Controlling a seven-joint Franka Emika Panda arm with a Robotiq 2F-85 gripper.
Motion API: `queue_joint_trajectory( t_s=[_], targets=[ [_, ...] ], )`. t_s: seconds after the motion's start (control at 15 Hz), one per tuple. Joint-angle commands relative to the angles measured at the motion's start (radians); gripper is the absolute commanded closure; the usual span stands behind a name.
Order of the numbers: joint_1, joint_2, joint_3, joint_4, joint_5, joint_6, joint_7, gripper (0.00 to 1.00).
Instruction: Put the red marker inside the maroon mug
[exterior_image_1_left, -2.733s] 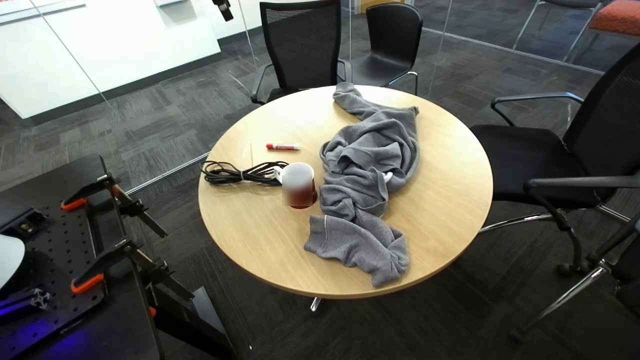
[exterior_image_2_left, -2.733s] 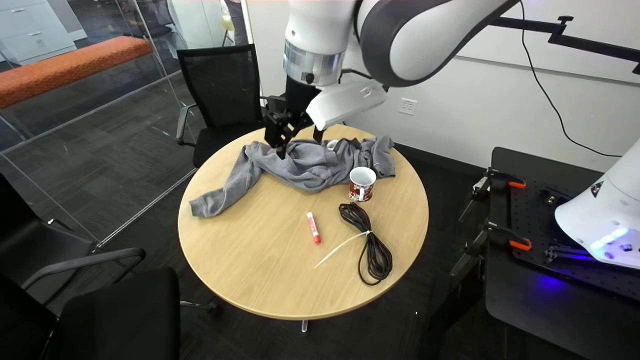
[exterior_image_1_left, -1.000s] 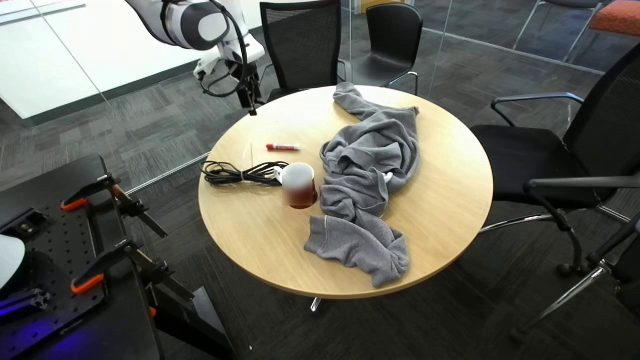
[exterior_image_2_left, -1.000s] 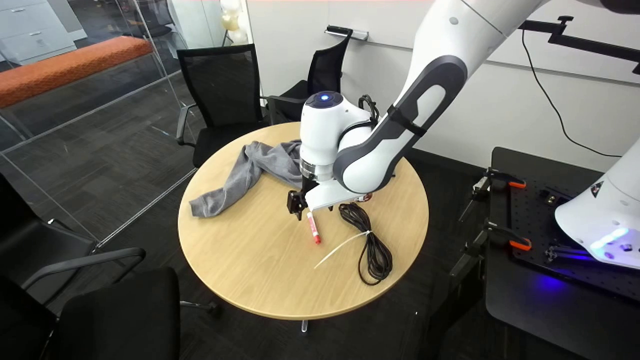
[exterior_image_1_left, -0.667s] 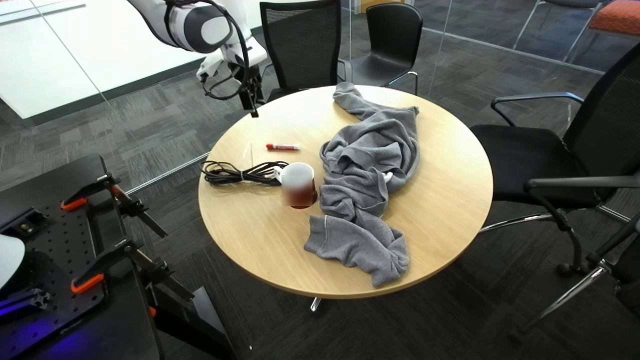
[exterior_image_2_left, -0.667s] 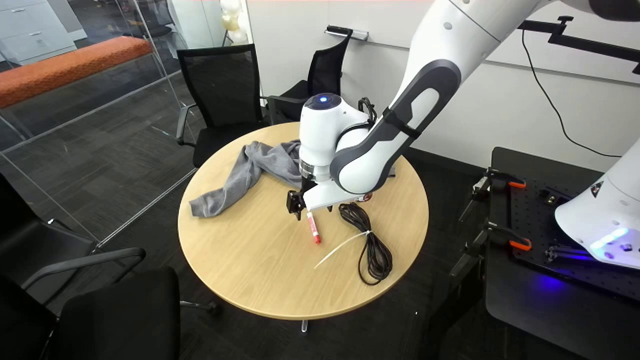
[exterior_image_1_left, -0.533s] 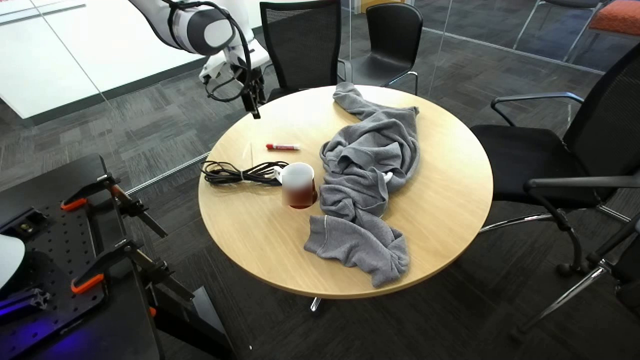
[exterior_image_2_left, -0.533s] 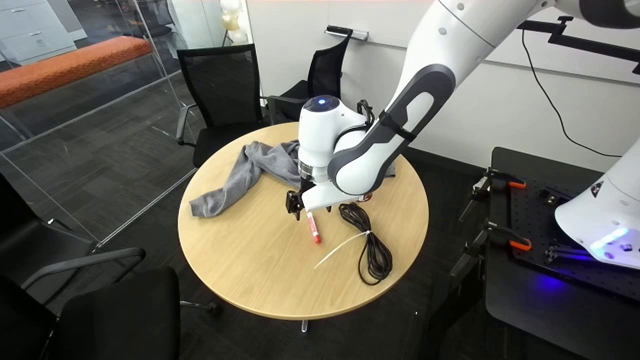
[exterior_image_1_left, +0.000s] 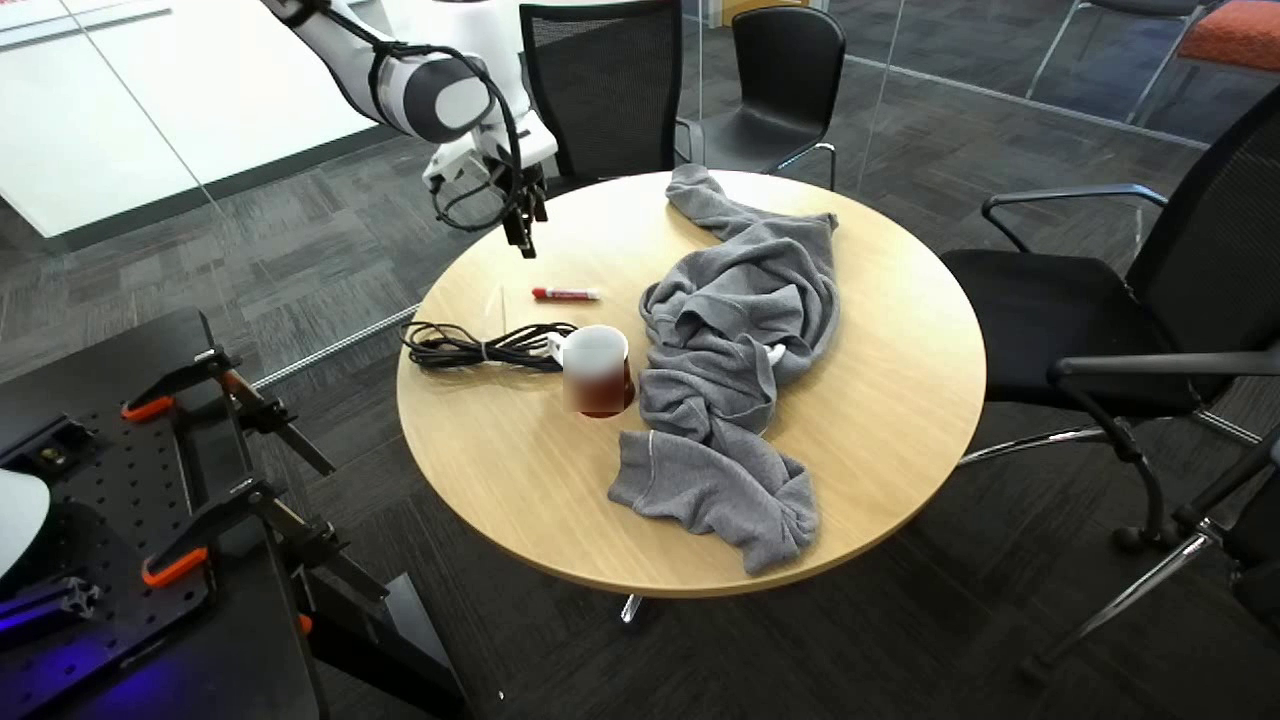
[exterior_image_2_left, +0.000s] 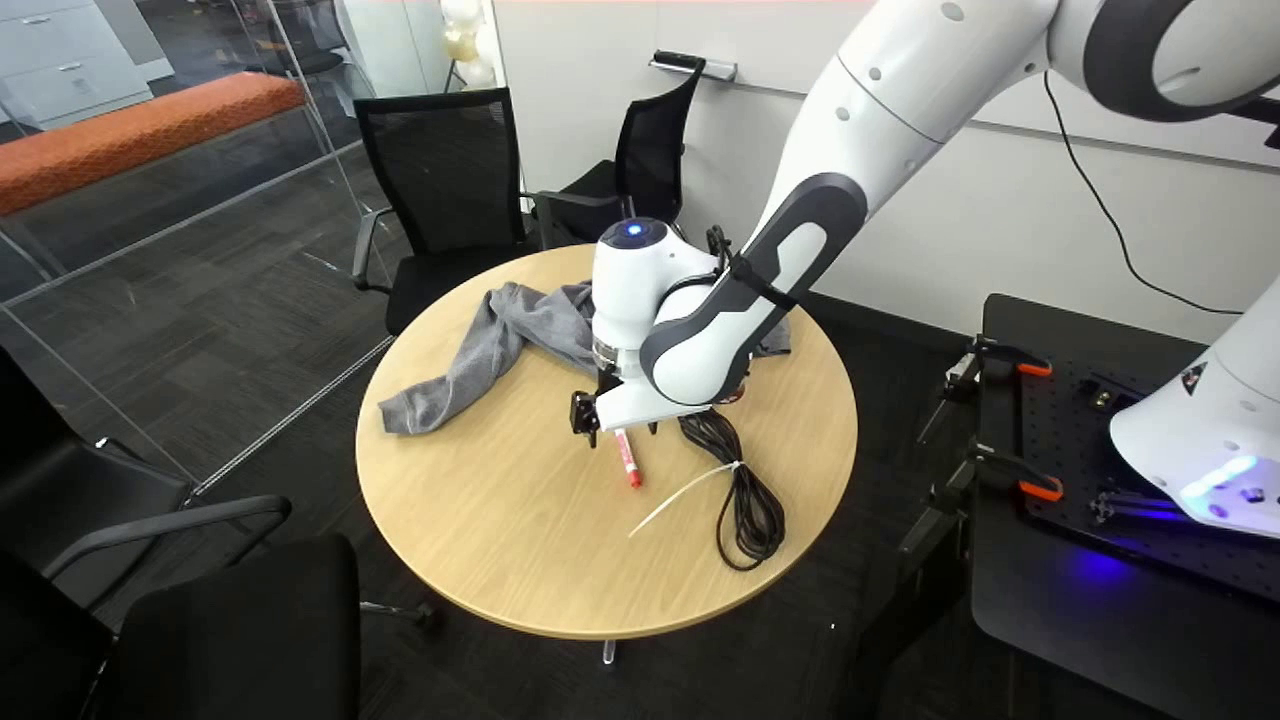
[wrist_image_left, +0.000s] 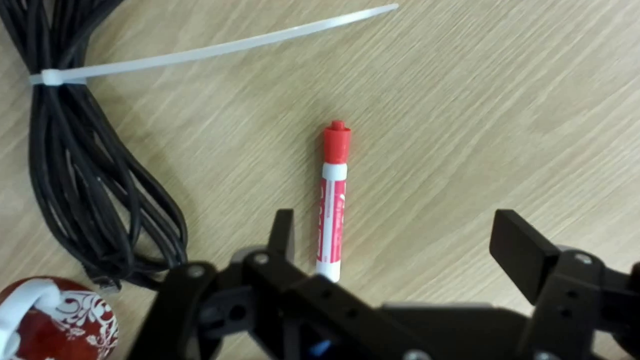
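Black and two-fingered: my gripper (wrist_image_left: 395, 224), released. I saw its fingers (wrist_image_left: 515, 240) spread wide, hanging over the round, pale-wood worktop (exterior_image_2_left: 520, 530).

White arm (exterior_image_2_left: 830, 150), one: spanned the edge facing the black stand (exterior_image_2_left: 1050, 610).

Red marker (wrist_image_left: 332, 215), one, white-barrelled with red label and cap: lay flat, well in from the edge and apart from the fingers. In my wrist view its white end faced the gripper, its cap pointed away, and it sat nearer one finger than the other.

Black cable (wrist_image_left: 57, 120), one, coiled, with white tie (wrist_image_left: 220, 49): lay near the edge facing the stand.

Maroon mug (exterior_image_1_left: 597, 372), one, with white pattern: stood upright just beside the cable, handle turned that way. In both exterior views I saw it only partly, through blur or behind the arm.

Grey cloth (exterior_image_1_left: 715, 370), one, crumpled: lay past the mug, running to the far and near edges in an exterior view.

Black chairs (exterior_image_1_left: 1050, 310), several: stood beyond the edge.
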Motion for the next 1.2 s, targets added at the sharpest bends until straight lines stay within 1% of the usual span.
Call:
queue_joint_trajectory(
  t_s=[0.0,0.47,0.73,1.13],
  targets=[
    [0.002,0.049,-0.015,0.061,0.039,-0.031,0.014,0.00],
    [-0.037,0.125,-0.006,0.120,0.059,-0.028,-0.024,0.00],
    [-0.058,0.182,0.000,0.186,0.056,-0.033,-0.046,0.00],
    [-0.067,0.252,0.006,0.277,0.057,-0.047,-0.064,0.00]
  ],
)
